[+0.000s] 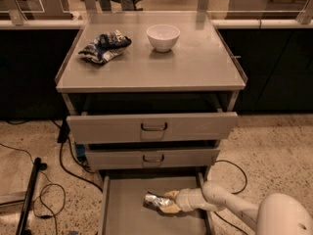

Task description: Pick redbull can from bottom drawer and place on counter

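The redbull can [153, 200] is held on its side in the open bottom drawer [122, 214], a shiny silver cylinder near the drawer's middle. My gripper [166, 202] reaches in from the right on a white arm, its yellowish fingers [170, 209] around the can's right end. The can is lifted off the drawer floor. The counter [195, 67] above is a flat grey-beige top.
A white bowl [163, 36] and a blue-and-white cloth bundle [103, 46] sit on the counter. Two upper drawers [153, 127] with black loop handles stick out above the bottom drawer. Black cables [44, 190] and a black pole lie on the floor at left.
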